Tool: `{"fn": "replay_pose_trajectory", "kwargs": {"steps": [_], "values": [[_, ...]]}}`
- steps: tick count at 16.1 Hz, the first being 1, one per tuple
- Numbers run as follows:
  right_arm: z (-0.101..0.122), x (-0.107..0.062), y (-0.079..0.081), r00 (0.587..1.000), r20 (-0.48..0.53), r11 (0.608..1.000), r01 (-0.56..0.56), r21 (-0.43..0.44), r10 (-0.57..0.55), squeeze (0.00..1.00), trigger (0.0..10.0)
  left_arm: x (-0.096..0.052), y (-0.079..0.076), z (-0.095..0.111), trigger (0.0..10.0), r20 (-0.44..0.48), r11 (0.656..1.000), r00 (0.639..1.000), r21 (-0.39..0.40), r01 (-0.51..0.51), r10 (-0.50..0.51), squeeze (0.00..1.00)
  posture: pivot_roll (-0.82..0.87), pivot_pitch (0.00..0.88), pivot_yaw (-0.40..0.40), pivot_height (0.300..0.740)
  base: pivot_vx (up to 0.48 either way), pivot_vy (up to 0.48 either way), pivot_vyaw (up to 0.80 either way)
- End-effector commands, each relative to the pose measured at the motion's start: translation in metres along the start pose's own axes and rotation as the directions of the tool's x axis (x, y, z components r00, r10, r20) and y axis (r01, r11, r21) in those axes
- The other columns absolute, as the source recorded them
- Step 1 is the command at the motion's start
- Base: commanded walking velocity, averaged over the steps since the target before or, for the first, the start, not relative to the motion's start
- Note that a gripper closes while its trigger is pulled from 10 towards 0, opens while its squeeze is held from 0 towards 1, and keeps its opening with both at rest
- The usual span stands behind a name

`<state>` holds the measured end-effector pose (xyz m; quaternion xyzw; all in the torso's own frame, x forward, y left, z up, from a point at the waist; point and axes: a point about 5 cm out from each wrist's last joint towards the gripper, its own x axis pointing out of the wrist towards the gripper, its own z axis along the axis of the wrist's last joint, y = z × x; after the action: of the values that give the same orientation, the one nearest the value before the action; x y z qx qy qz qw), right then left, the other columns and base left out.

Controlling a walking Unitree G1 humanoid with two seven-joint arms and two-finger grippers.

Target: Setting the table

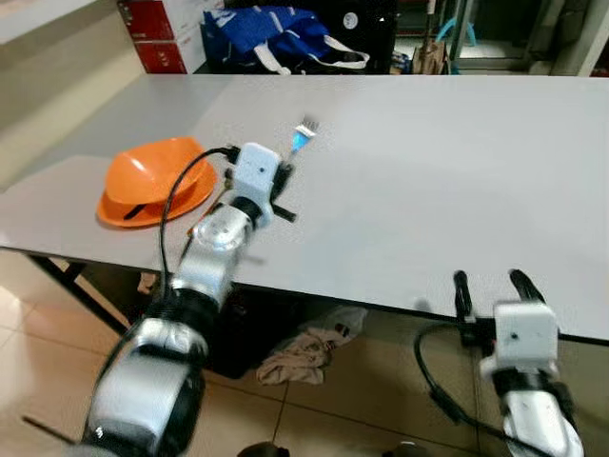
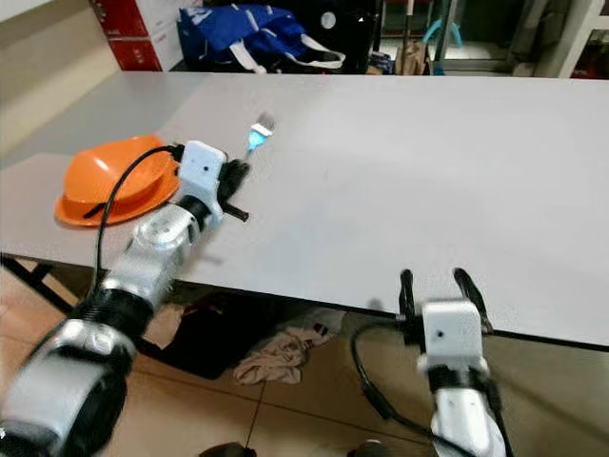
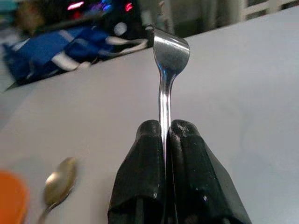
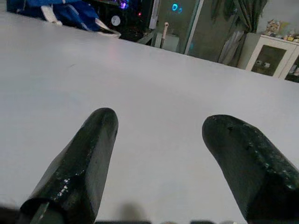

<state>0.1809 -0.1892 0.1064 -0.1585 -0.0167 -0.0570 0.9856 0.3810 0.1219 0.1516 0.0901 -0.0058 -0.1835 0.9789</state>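
Note:
My left gripper (image 3: 166, 129) is shut on the handle of a metal fork (image 3: 169, 49), whose tines point away over the grey table (image 1: 428, 171). In the left eye view that gripper (image 1: 284, 179) hovers just right of an orange bowl (image 1: 157, 179), and the fork (image 1: 304, 134) sticks out ahead of it. A spoon (image 3: 58, 183) lies on the table beside the bowl's edge (image 3: 8, 196). My right gripper (image 1: 490, 284) is open at the table's near edge, its fingers (image 4: 96, 144) spread with nothing between them.
A blue bag (image 1: 266, 36) and red boxes (image 1: 152, 29) stand behind the table's far edge. Crumpled cloth (image 1: 304, 352) lies on the tiled floor under the table. The table's middle and right side are bare grey surface.

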Motion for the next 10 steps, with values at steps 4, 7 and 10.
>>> {"fn": "replay_pose_trajectory", "kwargs": {"steps": [4,7,10], "values": [[0.004,-0.009,-0.007,1.0,-0.016,1.0,-0.011,-0.016,0.011,0.0,10.0,0.001,0.028,-0.001,0.0,-0.035,0.992,0.992,0.012,-0.123,0.123,0.0,-0.2,0.0,0.084,0.71,0.0,0.0,0.0],[0.006,-0.014,-0.008,0.999,-0.032,1.0,-0.018,-0.02,0.017,0.0,10.0,-0.008,0.042,-0.019,0.0,-0.111,0.981,0.975,0.02,-0.191,0.192,0.0,-0.21,0.0,0.073,0.71,0.0,0.0,0.0],[0.006,-0.019,-0.011,0.999,-0.046,0.999,-0.027,-0.028,0.026,0.0,10.0,-0.013,0.051,-0.027,0.0,-0.155,0.973,0.961,0.02,-0.229,0.23,0.0,-0.22,0.0,0.064,0.71,0.0,0.0,0.0]]}}
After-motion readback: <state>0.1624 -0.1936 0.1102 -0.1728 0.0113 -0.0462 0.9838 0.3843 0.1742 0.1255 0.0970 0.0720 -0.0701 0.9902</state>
